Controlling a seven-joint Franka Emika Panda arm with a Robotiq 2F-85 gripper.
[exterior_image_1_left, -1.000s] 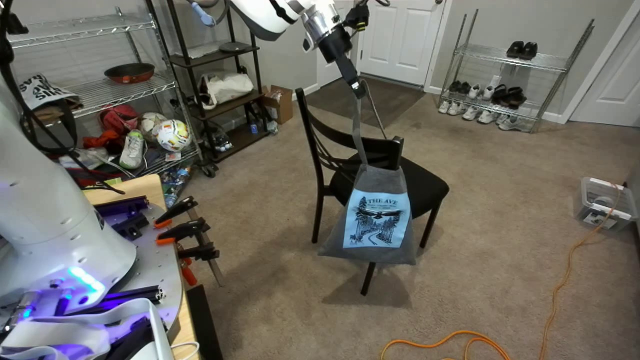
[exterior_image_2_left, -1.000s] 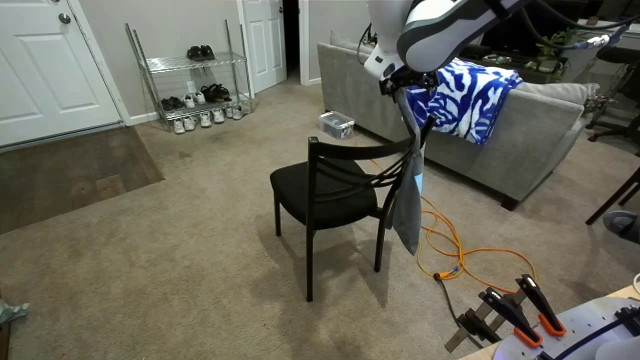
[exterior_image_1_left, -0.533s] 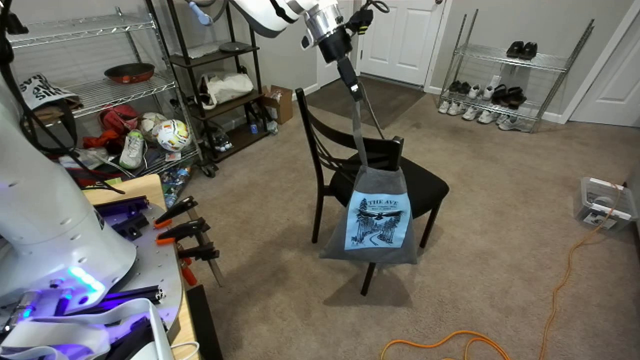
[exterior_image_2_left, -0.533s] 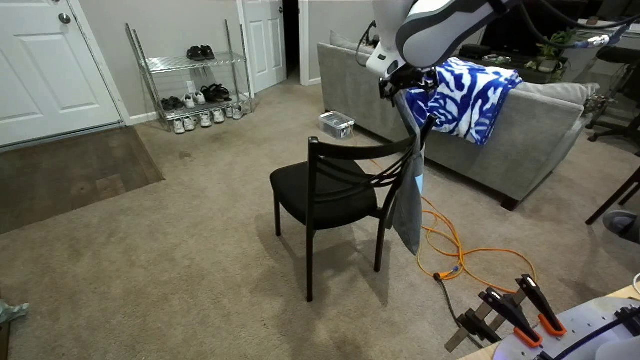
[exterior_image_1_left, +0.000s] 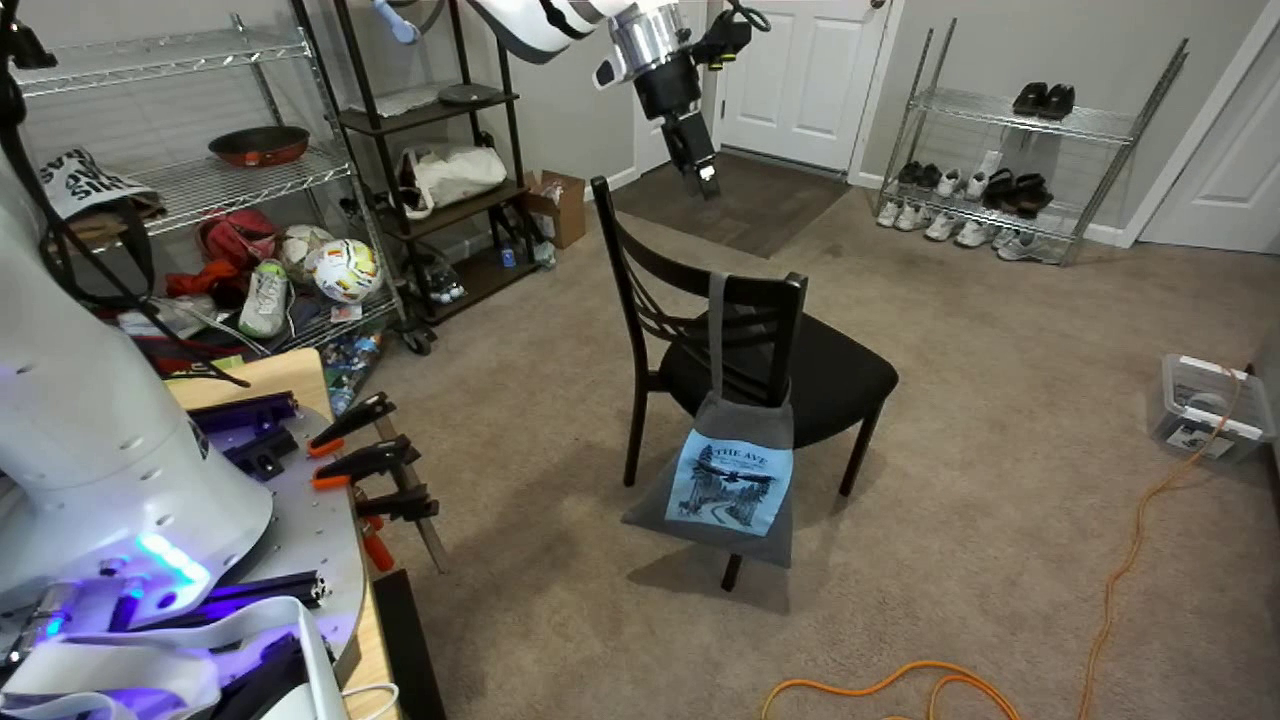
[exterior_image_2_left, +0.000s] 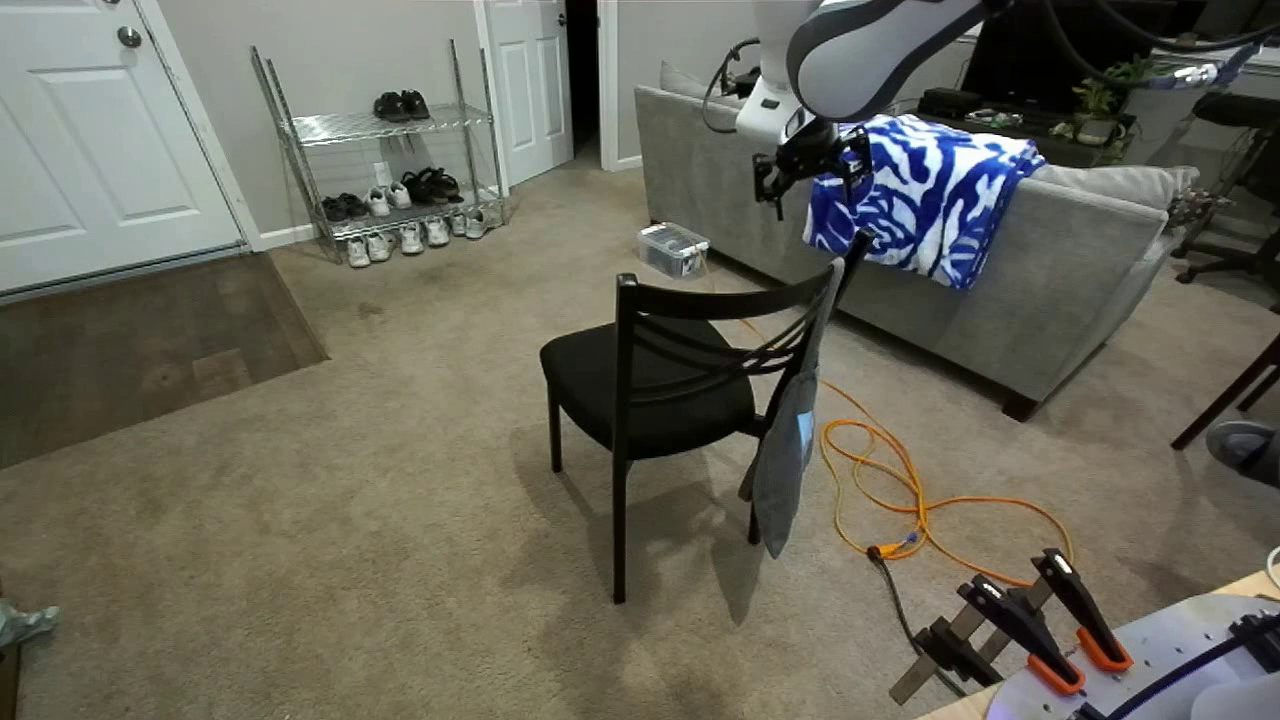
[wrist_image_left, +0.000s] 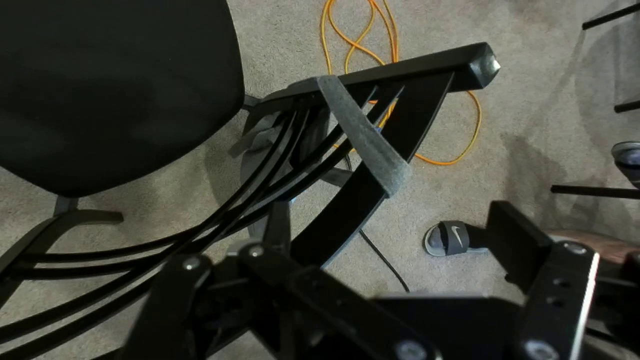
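While the black two-finger hand (wrist_image_left: 395, 230) is spread wide and empty above the black slat-backed chair (exterior_image_2_left: 675, 395), steer clear of the grey fabric tote bag (exterior_image_1_left: 728, 484); its strap (exterior_image_1_left: 716, 330) loops over the chair back's right end. Obstruction: the chair's right post (exterior_image_1_left: 788, 340). In an exterior view, a looped orange cable (exterior_image_2_left: 921, 508) lies right, a grey upholstered sofa (exterior_image_2_left: 935, 325) far right.

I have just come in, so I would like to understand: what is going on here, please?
A robot arm has its open claw above the backrest of a black chair. The claw grips nothing. Below it, a gray tote bag hangs by its strap, looped over the top of the backrest and apart from the claw.
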